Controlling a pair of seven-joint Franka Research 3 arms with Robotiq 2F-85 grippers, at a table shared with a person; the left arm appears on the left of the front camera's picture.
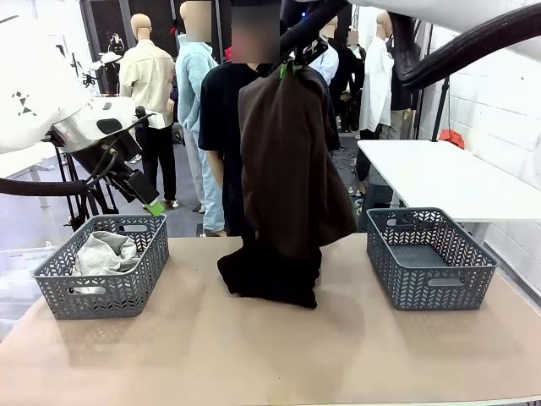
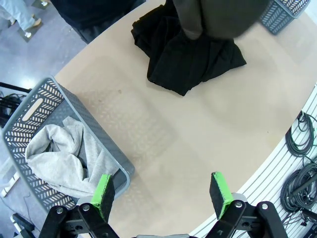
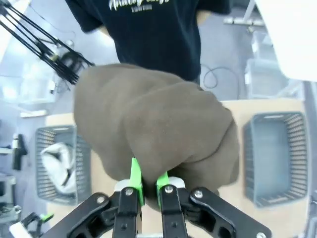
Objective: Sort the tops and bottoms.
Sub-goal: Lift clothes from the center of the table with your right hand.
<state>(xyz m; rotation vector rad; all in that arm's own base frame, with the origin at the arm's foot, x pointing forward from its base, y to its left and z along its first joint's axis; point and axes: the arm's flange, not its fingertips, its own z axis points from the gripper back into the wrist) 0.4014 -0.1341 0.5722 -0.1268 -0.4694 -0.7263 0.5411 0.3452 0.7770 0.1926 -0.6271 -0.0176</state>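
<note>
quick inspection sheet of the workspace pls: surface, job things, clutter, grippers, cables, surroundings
surface: tan table, flat, with two baskets and a clothes pile on it
job's things: brown garment hanging from the right gripper above the black pile at mid table; grey garment in the left basket; right basket at the table's right
clutter: nothing seen
grippers: left gripper open, above the table edge by the left basket; right gripper shut on the brown garment
cables: cables coiled on the floor past the table edge
surroundings: person at the far side; white table behind on the right
</note>
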